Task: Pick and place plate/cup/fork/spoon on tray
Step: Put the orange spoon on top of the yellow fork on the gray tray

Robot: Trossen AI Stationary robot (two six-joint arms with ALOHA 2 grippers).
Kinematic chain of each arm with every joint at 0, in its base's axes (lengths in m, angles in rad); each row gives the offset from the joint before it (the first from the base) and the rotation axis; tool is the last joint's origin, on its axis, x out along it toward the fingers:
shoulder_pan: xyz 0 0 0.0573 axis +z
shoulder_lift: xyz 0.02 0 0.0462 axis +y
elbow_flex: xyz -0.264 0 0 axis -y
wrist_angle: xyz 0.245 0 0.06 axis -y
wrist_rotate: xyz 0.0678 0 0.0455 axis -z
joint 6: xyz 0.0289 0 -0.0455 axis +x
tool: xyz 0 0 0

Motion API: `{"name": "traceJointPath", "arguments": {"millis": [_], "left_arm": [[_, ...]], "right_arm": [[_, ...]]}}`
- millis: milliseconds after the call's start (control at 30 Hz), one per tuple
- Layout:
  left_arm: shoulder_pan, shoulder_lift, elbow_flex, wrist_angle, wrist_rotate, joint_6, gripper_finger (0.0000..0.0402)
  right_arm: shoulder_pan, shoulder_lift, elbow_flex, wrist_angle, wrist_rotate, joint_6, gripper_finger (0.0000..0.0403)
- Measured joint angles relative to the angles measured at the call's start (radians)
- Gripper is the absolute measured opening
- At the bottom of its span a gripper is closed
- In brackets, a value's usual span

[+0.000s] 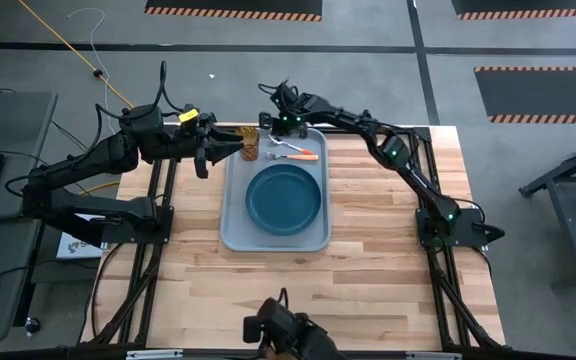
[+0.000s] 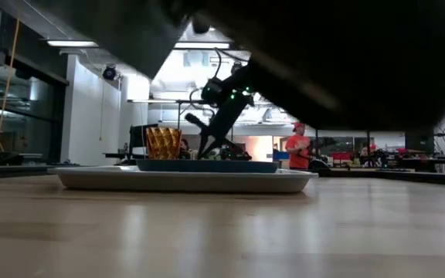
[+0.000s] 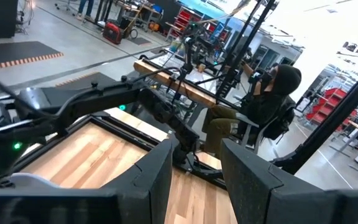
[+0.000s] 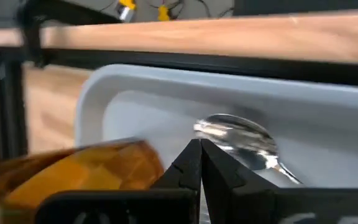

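Your tray (image 1: 236,228) holds the plate (image 1: 284,196), with cup (image 1: 251,143), fork (image 1: 294,154) and what looks like the spoon (image 4: 238,138) at its far end. The right gripper (image 4: 201,163) is pinched closed, empty, over them. The left gripper (image 1: 218,146) is partly open, high above the table.

from table height i see the tray (image 2: 184,181) lying flat on the wooden table (image 2: 222,232), the plate (image 2: 207,165) resting in it. the cup (image 2: 163,143) stands upright at the tray's far left. one of my arms (image 2: 221,108) reaches down behind the plate. a person in red (image 2: 297,148) stands far behind.
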Motion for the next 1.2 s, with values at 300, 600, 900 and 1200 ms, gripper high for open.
{"name": "traceJointPath", "arguments": {"millis": [300,600,900,1200], "left_arm": [[-0.001,0.0,0.0,0.0,0.0,0.0,0.0125],[-0.001,0.0,0.0,0.0,0.0,-0.001,0.0125],[-0.001,0.0,0.0,0.0,0.0,-0.001,0.0125],[-0.001,-0.007,0.0,-0.003,0.002,-0.001,0.0125]], "right_arm": [[0.016,0.012,0.0,0.018,0.096,0.099,0.0],[0.02,0.012,0.0,0.014,0.11,0.167,0.0],[0.029,0.034,0.0,0.089,0.087,0.262,0.0],[-0.002,-0.016,0.015,0.131,0.117,0.126,0.0]]}}
